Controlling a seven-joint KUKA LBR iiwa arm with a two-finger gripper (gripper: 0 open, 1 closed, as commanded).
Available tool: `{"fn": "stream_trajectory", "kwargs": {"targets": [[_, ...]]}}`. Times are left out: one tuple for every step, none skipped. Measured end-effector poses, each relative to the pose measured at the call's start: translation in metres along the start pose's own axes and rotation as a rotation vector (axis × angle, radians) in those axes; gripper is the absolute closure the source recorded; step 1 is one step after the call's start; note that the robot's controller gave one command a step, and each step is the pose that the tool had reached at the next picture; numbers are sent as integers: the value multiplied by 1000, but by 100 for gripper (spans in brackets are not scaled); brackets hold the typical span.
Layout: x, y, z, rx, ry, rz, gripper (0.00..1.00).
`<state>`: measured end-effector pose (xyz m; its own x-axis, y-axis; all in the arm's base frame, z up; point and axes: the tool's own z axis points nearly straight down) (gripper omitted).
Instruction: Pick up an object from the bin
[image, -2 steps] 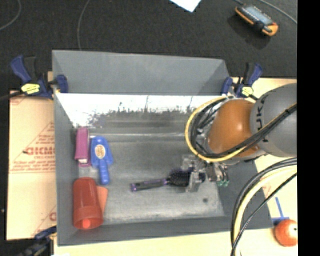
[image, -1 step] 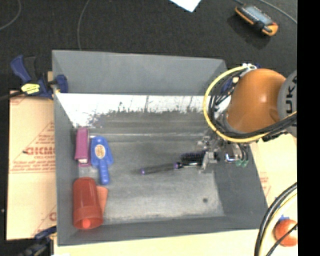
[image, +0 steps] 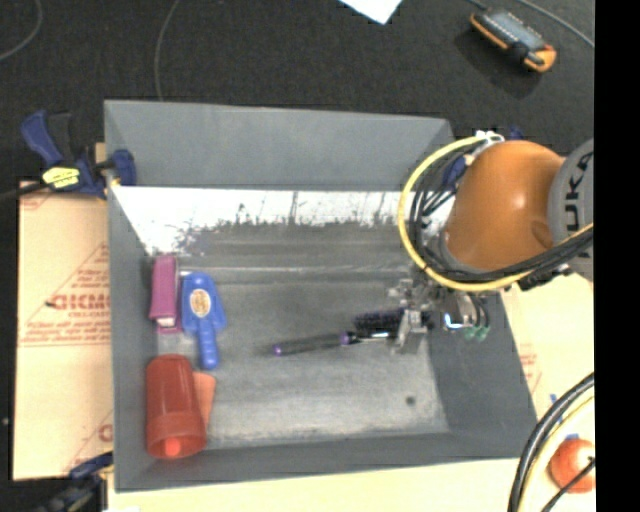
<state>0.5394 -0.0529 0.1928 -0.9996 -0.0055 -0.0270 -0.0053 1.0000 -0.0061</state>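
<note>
My gripper (image: 408, 322) hangs low at the right side of the bin floor, below the arm's orange cover. A slim dark purple stick-like thing (image: 318, 343) lies across the middle of the floor. Its thicker dark right end (image: 375, 325) reaches up to the gripper; whether they touch I cannot tell.
Along the bin's left side lie a pink bar (image: 163, 291), a blue handled tool (image: 201, 315) and a red cup (image: 174, 407) on its side with an orange piece (image: 206, 392) beside it. The arm with its cables covers the upper part of the bin's right wall.
</note>
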Motion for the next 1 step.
{"fn": "stream_trajectory", "kwargs": {"targets": [[-14, -4, -1, 3, -14, 8, 100]]}}
